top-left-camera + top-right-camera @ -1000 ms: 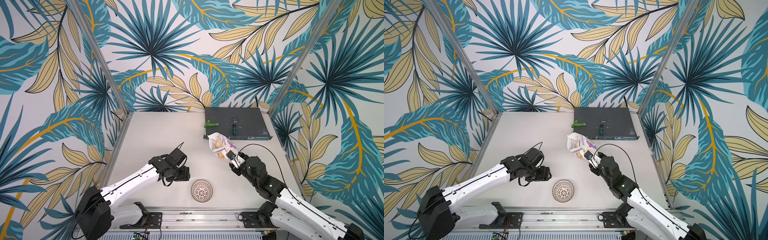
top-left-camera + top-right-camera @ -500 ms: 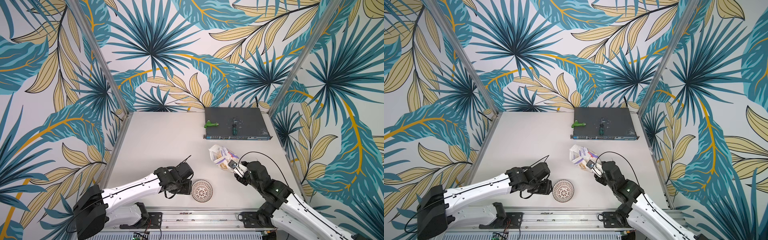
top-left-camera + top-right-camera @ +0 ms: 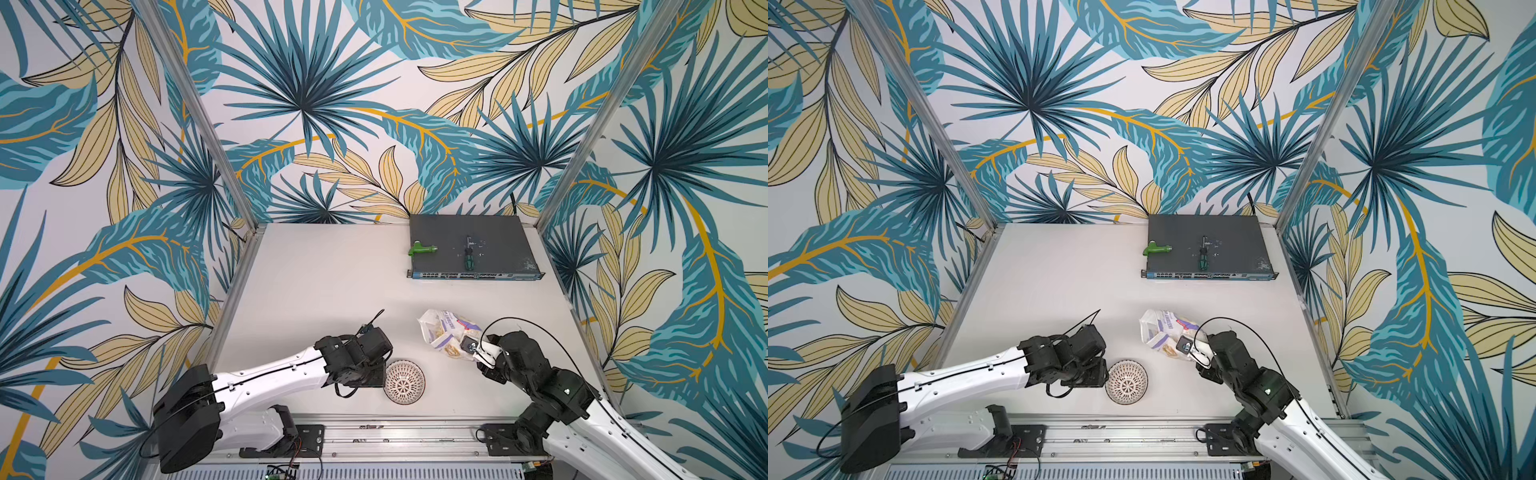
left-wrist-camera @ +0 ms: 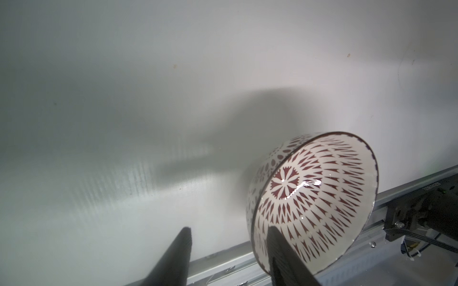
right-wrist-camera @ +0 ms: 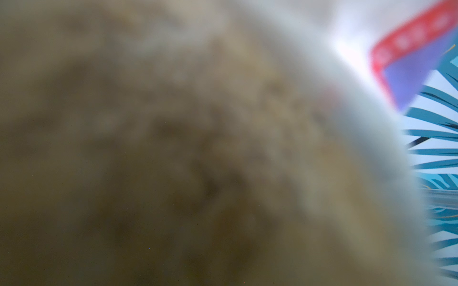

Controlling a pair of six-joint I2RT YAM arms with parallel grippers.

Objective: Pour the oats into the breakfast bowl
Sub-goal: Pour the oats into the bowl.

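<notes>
**Left jaws astride breakfast bowl [image 4: 322, 198], right jaws gripping oats pouch [image 3: 446, 332]**

Your left jaws stand partly apart, the bowl's rim between them: one finger [image 4: 282, 252] inside, one outside, clear of the wall. Your right jaws are clamped on the pouch's end; the rest juts beyond them.

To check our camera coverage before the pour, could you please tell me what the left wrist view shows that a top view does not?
Only the left wrist view: the left gripper with its fingers open, one inside the rim of the breakfast bowl and one outside, not clamped. Only a top view: the oats pouch held in the right gripper, and the network switch at the back. Both: the empty bowl on the white table.
</notes>
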